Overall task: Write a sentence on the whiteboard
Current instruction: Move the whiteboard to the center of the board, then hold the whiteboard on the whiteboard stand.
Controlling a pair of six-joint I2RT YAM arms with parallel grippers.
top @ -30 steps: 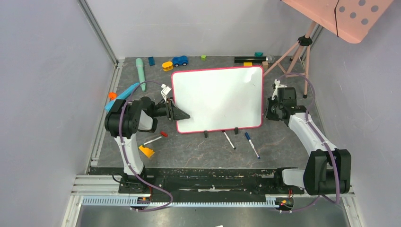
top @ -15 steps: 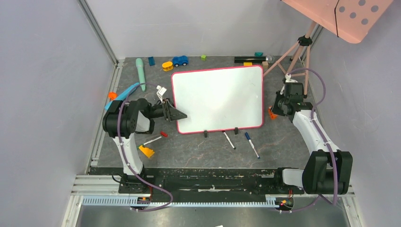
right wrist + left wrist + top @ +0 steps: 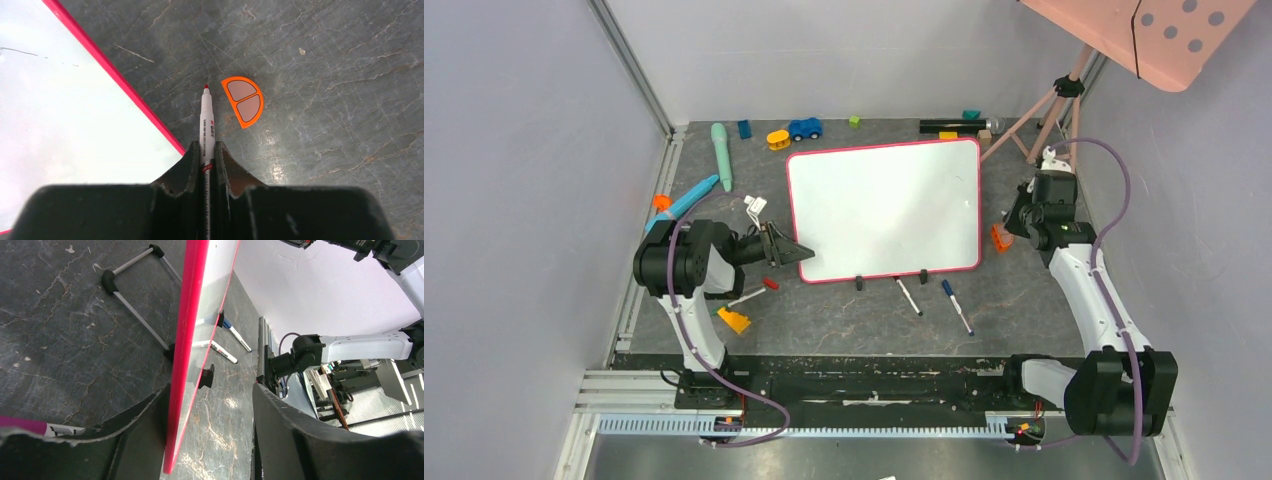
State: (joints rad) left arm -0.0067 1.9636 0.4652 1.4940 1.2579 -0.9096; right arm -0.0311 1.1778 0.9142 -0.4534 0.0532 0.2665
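The whiteboard (image 3: pixel 884 210) stands on two black feet in the middle of the table, red frame, surface blank. No sentence shows on it. My left gripper (image 3: pixel 796 253) is open around the board's lower left corner. In the left wrist view the red frame edge (image 3: pixel 187 340) lies close to the left finger, with a wide gap to the other one, and the gripper (image 3: pixel 210 395) holds nothing. My right gripper (image 3: pixel 1021 216) is off the board's right edge. In the right wrist view it (image 3: pixel 206 150) is shut on a red-tipped marker (image 3: pixel 207 120), tip pointing at the table beside the board's frame (image 3: pixel 115 75).
An orange half-round piece (image 3: pixel 243 101) lies by the marker tip. Two markers (image 3: pixel 909 297) (image 3: pixel 957 306) lie in front of the board. A red cap (image 3: pixel 770 284) and yellow block (image 3: pixel 734 320) lie near the left arm. Toys line the back edge. A pink perforated panel (image 3: pixel 1164 30) on a tripod stands back right.
My right gripper has drawn away from the board's right edge, to the right and back, with the marker in it. My left gripper has slid a little to the front and left, toward the board's lower left corner.
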